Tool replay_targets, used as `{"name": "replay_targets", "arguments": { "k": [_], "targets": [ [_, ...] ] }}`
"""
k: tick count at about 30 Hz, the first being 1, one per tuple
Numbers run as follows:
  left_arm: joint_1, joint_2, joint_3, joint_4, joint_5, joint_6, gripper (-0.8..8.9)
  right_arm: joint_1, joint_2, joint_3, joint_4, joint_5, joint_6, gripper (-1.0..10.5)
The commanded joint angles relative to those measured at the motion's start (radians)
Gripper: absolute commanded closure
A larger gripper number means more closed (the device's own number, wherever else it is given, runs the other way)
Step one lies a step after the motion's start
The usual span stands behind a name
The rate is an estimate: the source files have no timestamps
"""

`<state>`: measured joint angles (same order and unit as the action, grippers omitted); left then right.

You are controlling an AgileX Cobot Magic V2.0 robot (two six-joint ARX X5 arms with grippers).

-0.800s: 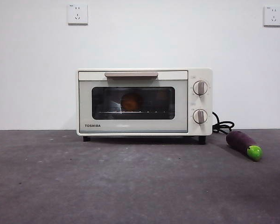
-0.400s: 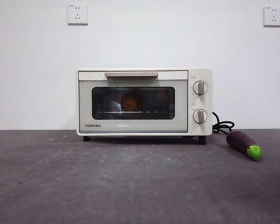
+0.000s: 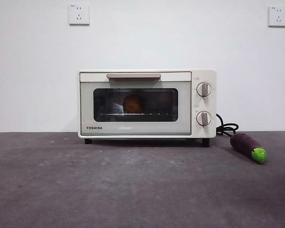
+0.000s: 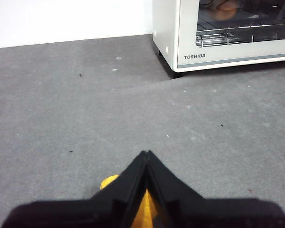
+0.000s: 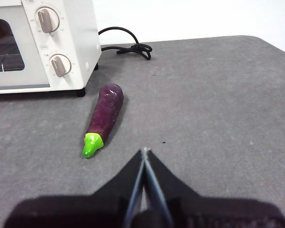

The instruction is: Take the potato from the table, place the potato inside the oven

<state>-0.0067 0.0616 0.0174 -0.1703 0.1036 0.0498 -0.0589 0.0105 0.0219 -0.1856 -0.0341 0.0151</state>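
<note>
Nothing has shifted: the potato (image 3: 133, 103) sits inside the closed oven (image 3: 147, 104) (task apparently done), both grippers' jaws clenched empty.

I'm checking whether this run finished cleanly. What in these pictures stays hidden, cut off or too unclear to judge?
- The potato: front view, only a dim orange shape behind the oven's dark glass; its seating on the rack is unclear.
- Oven: cut off by the frame edge in both wrist views.
- Dial settings on the knobs: too small to read.
- Eggplant: absent from the left wrist view.
</note>
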Motion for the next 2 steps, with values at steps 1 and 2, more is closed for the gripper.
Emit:
{"name": "replay_targets", "arguments": {
  "k": [1, 2],
  "targets": [
    [0.003, 0.000, -0.009, 0.008, 0.000, -0.002, 8.18, 0.000, -0.002, -0.008, 0.002, 0.001, 0.011, 9.5],
    [0.003, 0.000, -0.009, 0.007, 0.000, -0.002, 8.18, 0.000, -0.002, -0.008, 0.002, 0.001, 0.011, 9.5]
  ]
}}
